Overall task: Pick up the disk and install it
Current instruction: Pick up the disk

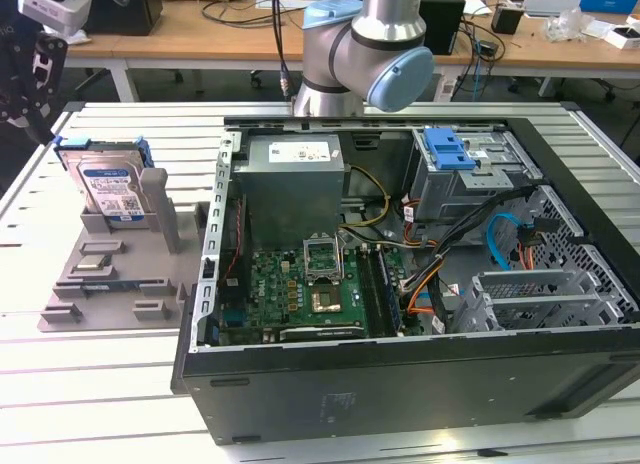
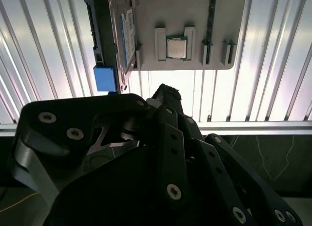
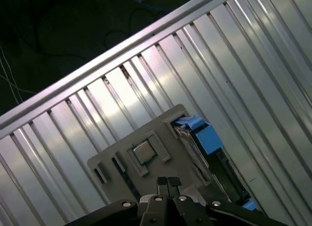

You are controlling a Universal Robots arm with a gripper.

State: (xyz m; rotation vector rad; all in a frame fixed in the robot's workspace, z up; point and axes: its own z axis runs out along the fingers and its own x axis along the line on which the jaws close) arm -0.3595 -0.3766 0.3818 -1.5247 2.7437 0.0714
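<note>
On the grey stand | disk upright | blue-white label, blue rails

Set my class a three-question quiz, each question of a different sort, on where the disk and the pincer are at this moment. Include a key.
1. True or false: the disk sits inside the computer case.
2. Pick one: the pincer holds A) the disk, B) nothing, C) a cable.
3. Fill in: the disk stands upright in a grey ___ on the table.
Key: 1 false; 2 B; 3 holder.
</note>
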